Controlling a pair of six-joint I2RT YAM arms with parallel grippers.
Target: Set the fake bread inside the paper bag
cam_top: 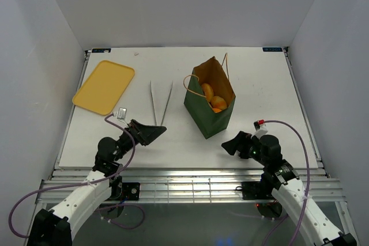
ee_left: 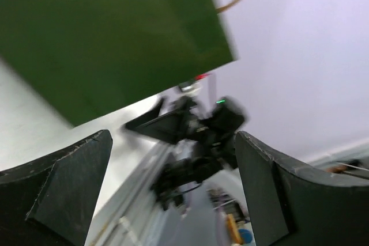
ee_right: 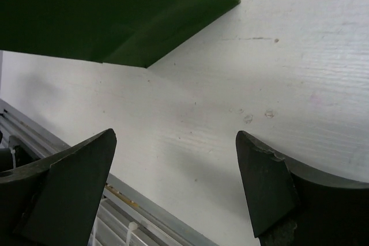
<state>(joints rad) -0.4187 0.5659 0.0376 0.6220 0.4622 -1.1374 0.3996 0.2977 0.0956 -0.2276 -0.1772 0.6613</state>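
Several fake bread pieces (cam_top: 212,97) sit in the upright, upward-opening paper bag (cam_top: 204,116).

Both arms sit folded low, close to their bases. The left arm (cam_top: 86,194) reaches forward and turns its wrist inward, so the left gripper (cam_top: 154,133) points toward the robot's right, its jaws wide apart. The right arm (cam_top: 294,191) mirrors it, with the right gripper (cam_top: 227,144) aimed leftward and its jaws likewise spread (each wrist view shows two black fingers (ee_right: 69,182) with a broad gap between them).
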